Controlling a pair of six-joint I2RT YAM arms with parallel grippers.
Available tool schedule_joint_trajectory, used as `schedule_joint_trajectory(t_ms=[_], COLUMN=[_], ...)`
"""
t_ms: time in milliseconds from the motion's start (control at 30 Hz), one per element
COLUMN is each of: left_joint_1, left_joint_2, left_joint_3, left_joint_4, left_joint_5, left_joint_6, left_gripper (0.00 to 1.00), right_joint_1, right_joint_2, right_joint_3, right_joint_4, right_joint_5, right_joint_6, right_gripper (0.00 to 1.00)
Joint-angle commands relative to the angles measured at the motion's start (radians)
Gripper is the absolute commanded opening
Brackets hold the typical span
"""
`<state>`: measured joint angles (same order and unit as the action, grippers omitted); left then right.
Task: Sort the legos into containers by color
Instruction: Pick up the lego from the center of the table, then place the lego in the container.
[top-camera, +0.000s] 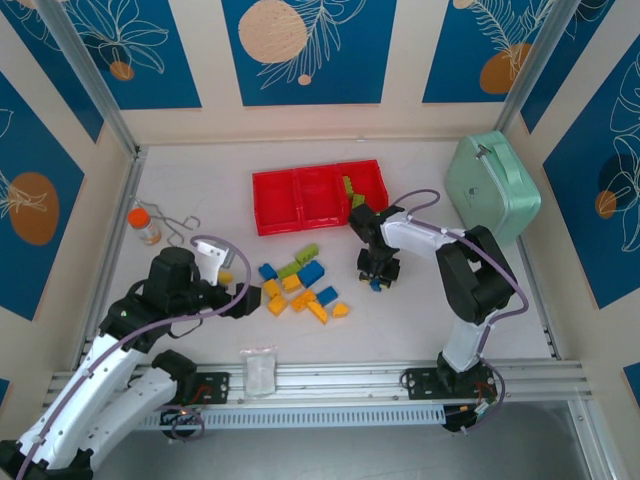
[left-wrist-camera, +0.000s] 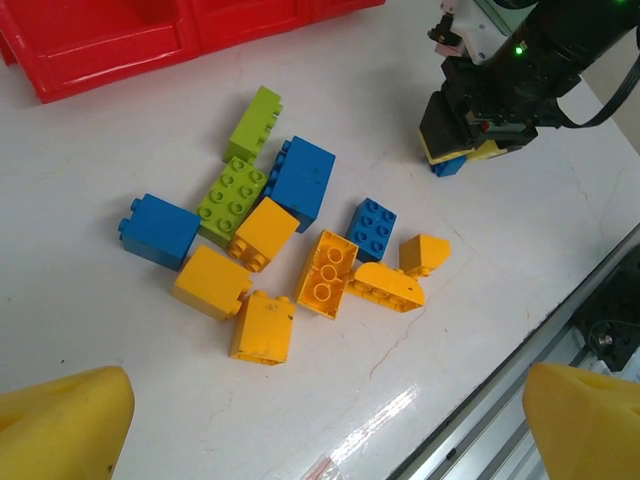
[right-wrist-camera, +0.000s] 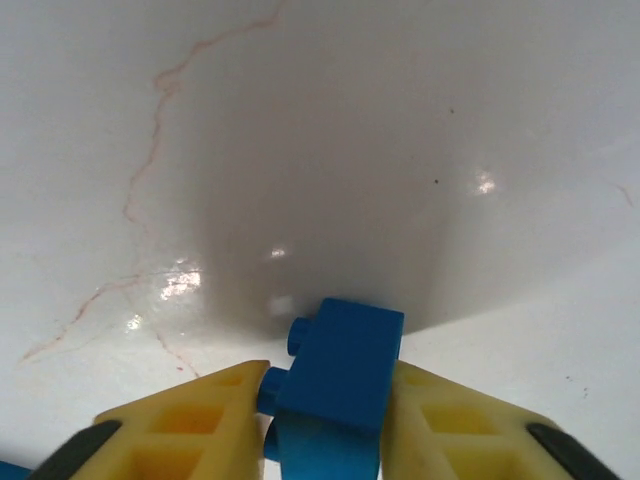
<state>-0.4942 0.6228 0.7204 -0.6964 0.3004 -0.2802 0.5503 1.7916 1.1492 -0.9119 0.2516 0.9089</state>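
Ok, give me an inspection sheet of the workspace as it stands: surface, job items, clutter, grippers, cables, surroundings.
Surface: white table, glossy, with hairline cracks.
Job's things: loose bricks, blue, green and orange-yellow, mid-table; red tray with green bricks in its right compartment; one blue brick gripped.
Clutter: bottle, wire piece, mint case, clear bag.
Grippers: left gripper open, beside the loose bricks; right gripper shut on the blue brick, low over the table.
Cables: purple cables looped along both arms.
Surroundings: blue-and-cream patterned walls; metal rail at the near edge.
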Motion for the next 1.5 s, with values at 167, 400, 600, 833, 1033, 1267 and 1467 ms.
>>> schedule_joint_trajectory(t_ms=[167, 400, 600, 833, 1033, 1267, 1467], left_joint_1=[-0.009, -0.009, -0.008, -0.010, -0.010, -0.010, -0.010], left_joint_2=[-0.004, 0.011, 0.012, -0.013, -0.028, -0.022, -0.023], left_joint_3=[-0.006, -0.005, -0.003, -0.003, -0.006, -0.006, -0.006], left_joint_4=[-0.014, -0.012, -0.016, -0.024, -0.018, -0.019, -0.018], left_joint_5=[-0.040, -0.030, -0.044, -0.083, -0.082, -0.086, -0.080], left_joint_6=[0.013, 0.013, 0.012, 0.008, 0.008, 0.008, 0.010], left_gripper=[0.99, 0.99, 0.99, 0.99, 0.99, 0.99, 0.99], right_joint_1=[0.053, 0.068, 0.019, -0.051, -0.131, -0.146, -0.133], right_joint_2=[0.008, 0.020, 0.147, 0.407, 0.539, 0.617, 0.628], right_joint_3=[0.127, 0.396, 0.657, 1.011, 1.172, 1.257, 1.283], right_joint_4=[-0.144, -0.186, -0.080, -0.067, -0.036, -0.062, -0.116], right_joint_5=[0.031, 0.034, -0.068, -0.166, -0.355, -0.434, -0.389], right_joint_6=[-0.013, -0.116, -0.313, -0.574, -0.613, -0.606, -0.569], right_gripper=[0.23, 0.23, 0.25, 0.27, 0.30, 0.37, 0.58])
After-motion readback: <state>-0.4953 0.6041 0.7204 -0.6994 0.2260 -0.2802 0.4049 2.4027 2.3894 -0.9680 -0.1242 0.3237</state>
